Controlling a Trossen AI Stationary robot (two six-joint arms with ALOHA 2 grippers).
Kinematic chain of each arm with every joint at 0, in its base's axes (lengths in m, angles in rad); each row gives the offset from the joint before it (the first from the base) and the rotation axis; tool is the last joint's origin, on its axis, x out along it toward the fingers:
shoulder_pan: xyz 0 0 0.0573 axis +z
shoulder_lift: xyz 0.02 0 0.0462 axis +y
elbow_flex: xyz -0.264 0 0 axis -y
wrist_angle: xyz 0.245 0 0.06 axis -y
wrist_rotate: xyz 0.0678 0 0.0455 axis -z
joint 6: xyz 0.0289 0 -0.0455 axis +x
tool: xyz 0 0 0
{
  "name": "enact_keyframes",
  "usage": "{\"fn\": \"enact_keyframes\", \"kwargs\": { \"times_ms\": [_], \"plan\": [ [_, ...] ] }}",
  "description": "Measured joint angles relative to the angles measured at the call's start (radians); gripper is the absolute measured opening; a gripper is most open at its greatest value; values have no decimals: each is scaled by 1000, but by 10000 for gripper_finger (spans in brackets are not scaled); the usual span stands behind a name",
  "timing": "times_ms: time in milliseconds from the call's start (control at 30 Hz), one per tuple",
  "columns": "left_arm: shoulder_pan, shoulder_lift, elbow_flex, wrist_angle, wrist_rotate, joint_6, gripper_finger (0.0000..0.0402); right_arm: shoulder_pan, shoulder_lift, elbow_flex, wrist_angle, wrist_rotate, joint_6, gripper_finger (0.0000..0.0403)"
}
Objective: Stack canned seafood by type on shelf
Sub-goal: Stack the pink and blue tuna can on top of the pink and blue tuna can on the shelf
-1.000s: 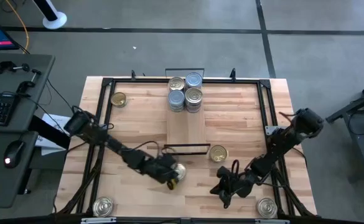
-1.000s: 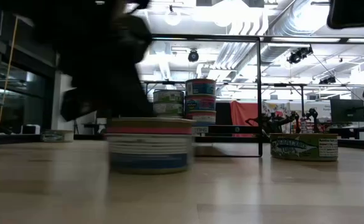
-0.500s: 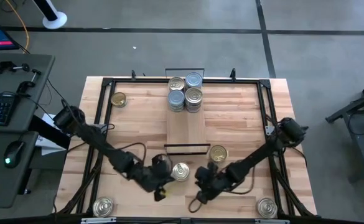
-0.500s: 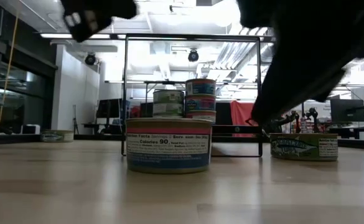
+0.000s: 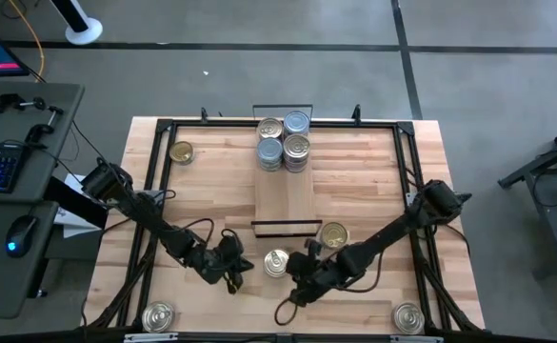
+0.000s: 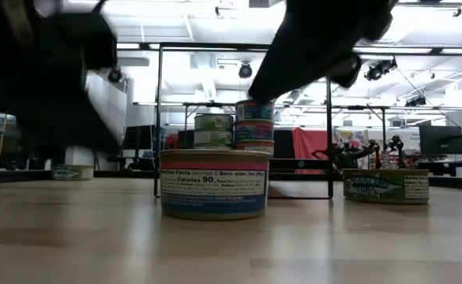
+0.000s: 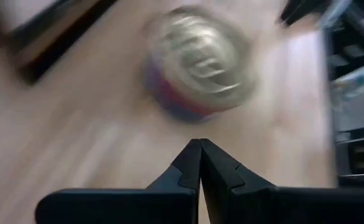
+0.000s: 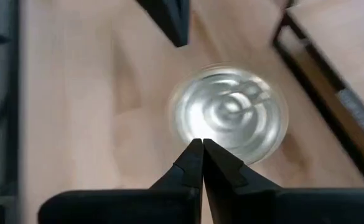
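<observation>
Fingers of both grippers are pressed together, and nothing is held. On the table (image 5: 354, 171), the left gripper (image 5: 235, 270) is placed at 9 o'clock of a silver-topped tin (image 5: 276, 262), and the right gripper (image 5: 295, 270) at 3 o'clock of it; both are close beside it. This tin stands upright, lid up, just off the near end of the shelf (image 5: 284, 195). In the low view its label (image 6: 214, 183) is read in part: "Nutrition Facts" and "90". A gold-topped tin (image 5: 333, 234) is set at 2 o'clock of it. The shelf's long axis runs from 12 to 6 o'clock, and four stacks of tins (image 5: 284, 142) are kept at its far end.
</observation>
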Motion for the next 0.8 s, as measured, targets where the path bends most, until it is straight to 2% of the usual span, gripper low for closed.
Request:
{"fn": "enact_keyframes", "kwargs": {
  "times_ms": [267,433,800],
  "plan": [
    [21,55,-39,90,-15,-16,0,-33,60,-3,16,52,78,0],
    [26,146,17,120,-16,-16,0,-30,64,-2,-2,106,124,0],
    [63,286,163,122,-24,6,0,-12,71,-1,-75,114,172,0]
  ]
}}
